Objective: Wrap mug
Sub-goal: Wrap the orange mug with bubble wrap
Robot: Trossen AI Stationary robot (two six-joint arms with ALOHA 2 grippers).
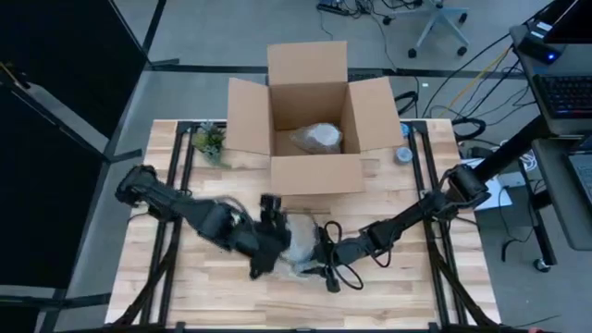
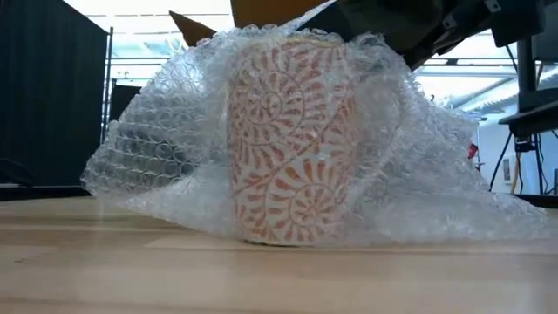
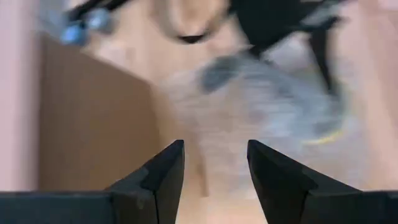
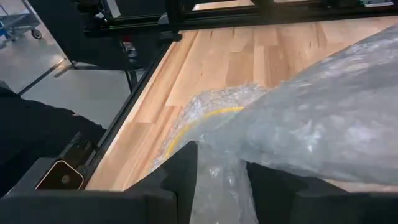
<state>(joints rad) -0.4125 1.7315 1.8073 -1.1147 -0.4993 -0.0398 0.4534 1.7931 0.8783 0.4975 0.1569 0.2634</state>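
Though hidden overhead, mug (image 2: 292,144) patterned red.

Cardboard box (image 1: 309,125) beyond, near planks bare

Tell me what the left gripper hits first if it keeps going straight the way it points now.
Most likely the bubble wrap bundled around the mug. In the left wrist view the left gripper has its fingers apart with the pale wrap straight ahead between them; the cardboard box lies off to one side. Depth is blurred, so this is hedged.
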